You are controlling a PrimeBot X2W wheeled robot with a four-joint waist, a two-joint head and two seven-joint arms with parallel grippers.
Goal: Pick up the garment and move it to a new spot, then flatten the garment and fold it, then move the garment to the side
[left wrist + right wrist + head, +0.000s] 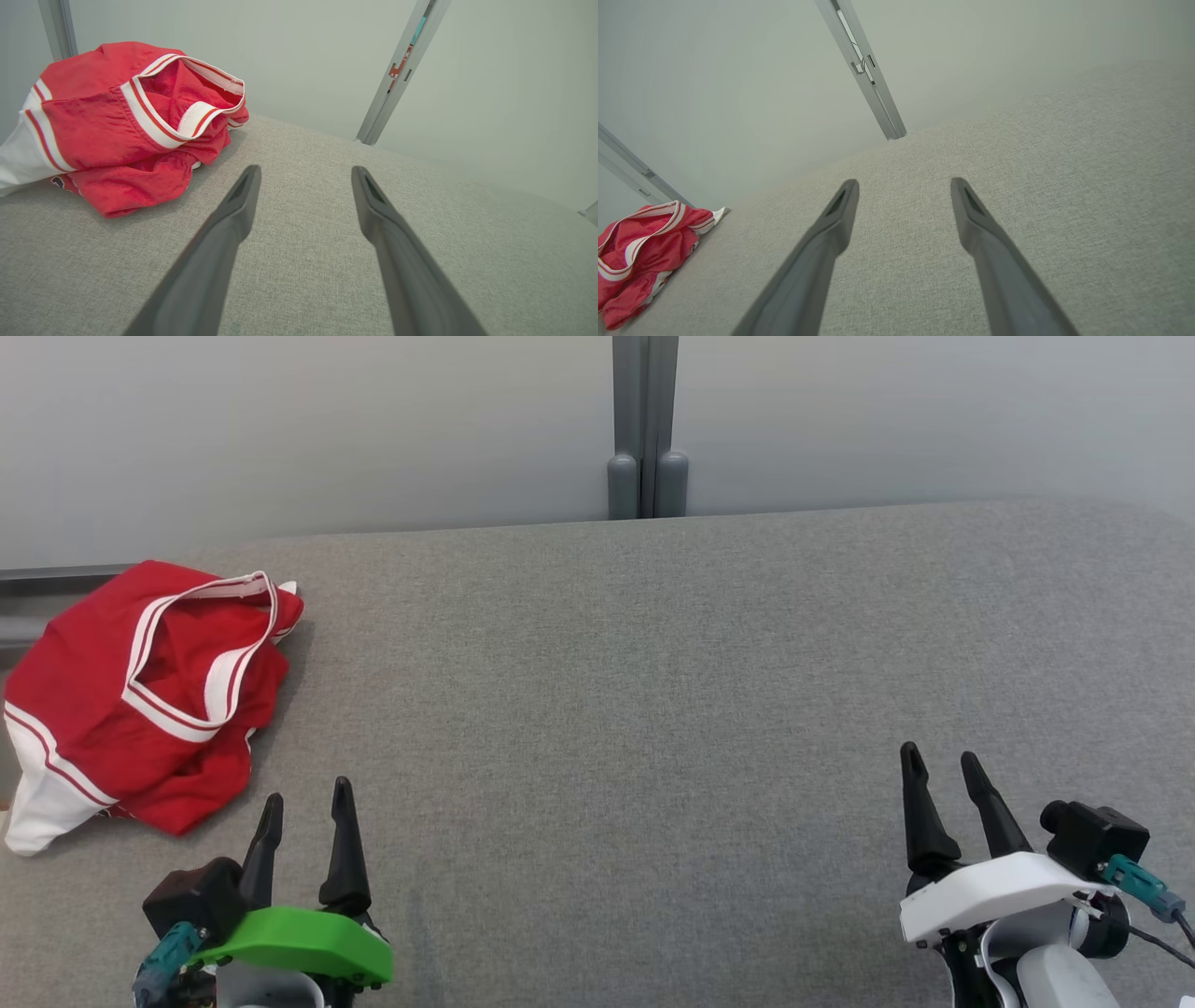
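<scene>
Two grippers, both spread and empty. At the left edge of the grey table (653, 709) lies the bunched red garment (140, 695). Our left gripper (307, 791) hovers over the table's near left, our right gripper (938, 752) over its near right. We judge the left should pinch a thick fold by the white-trimmed opening, then lift well clear of the table.

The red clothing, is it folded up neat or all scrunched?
Scrunched. The red garment lies in a lumpy heap at the grey surface's left edge, its striped opening gaping and a white part sticking out.
</scene>
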